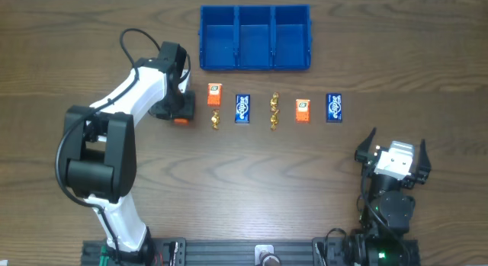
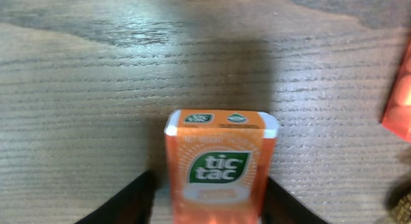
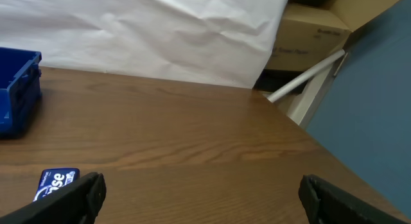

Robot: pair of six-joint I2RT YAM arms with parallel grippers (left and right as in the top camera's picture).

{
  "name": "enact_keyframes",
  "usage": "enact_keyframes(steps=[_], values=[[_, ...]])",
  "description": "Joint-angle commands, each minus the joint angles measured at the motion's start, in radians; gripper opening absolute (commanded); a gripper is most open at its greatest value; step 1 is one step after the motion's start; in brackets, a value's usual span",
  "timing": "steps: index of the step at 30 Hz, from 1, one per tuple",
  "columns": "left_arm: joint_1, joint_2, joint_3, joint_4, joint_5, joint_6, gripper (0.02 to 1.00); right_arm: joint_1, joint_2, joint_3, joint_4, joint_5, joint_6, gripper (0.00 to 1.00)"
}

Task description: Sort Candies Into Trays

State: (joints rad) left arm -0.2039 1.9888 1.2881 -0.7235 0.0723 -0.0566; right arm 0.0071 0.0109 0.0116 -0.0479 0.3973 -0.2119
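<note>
Left gripper (image 1: 181,118) at 9 o'clock end of candy row, jaws apart astride orange mint box (image 2: 217,163) lying flat on table (image 1: 76,37). Sliver of wood shows beside one finger, so I judge no clamp yet. I'd centre, close on long sides, lift straight, clear second orange box (image 1: 215,94) at its 2 o'clock, carry to blue tray (image 1: 255,66) at 12. Label: white lettering in green oval, smaller print above. Right gripper (image 1: 394,148) at 4 o'clock, jaws wide apart, empty.
</note>
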Motion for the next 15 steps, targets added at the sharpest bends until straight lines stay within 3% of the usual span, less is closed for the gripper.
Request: enact_keyframes(steps=[1, 10, 15], values=[[0.0, 0.019, 0.013, 0.006, -0.005, -0.003, 0.375, 0.003, -0.007, -0.003, -0.005, 0.01, -0.006, 0.998], [-0.021, -0.026, 0.081, -0.041, 0.005, -0.053, 0.235, 0.003, -0.007, -0.003, -0.005, 0.01, -0.006, 0.998], [-0.057, -0.114, 0.249, -0.153, -0.025, -0.135, 0.242, 0.003, -0.007, -0.003, -0.005, 0.01, -0.006, 0.998]])
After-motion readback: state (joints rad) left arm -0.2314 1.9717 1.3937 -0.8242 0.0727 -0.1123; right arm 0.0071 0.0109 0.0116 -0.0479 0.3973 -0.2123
